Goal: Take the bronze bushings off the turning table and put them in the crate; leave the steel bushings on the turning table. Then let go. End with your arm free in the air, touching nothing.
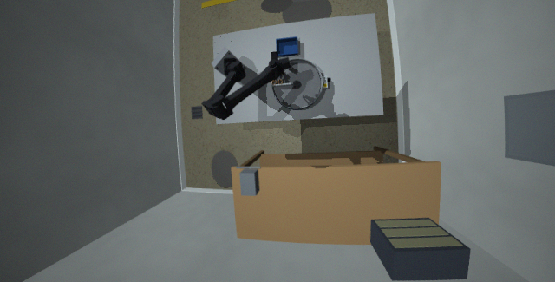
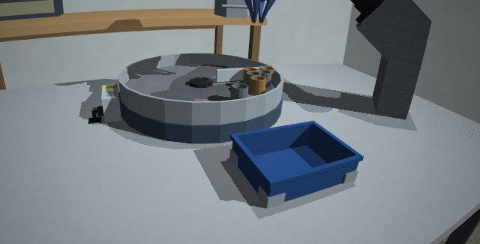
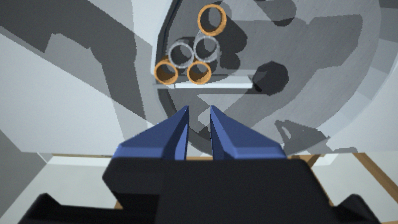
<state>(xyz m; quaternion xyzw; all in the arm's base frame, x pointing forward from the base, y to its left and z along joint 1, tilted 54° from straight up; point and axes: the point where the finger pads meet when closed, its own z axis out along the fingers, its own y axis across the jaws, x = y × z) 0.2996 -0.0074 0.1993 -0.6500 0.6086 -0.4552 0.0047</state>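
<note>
The turning table is a round grey tray with a black hub. Bushings cluster against a grey bar near its rim. Three are bronze, in the wrist view; one bronze bushing stands near the front in the exterior view. Two steel bushings sit among them; one steel bushing stands beside the front bronze one. My gripper hangs high above the cluster, fingers a narrow gap apart, empty. The blue crate is empty.
The arm's grey pedestal stands to the right of the turning table. A small labelled box and a black part sit at the table's left. A wooden bench with a grey box runs behind.
</note>
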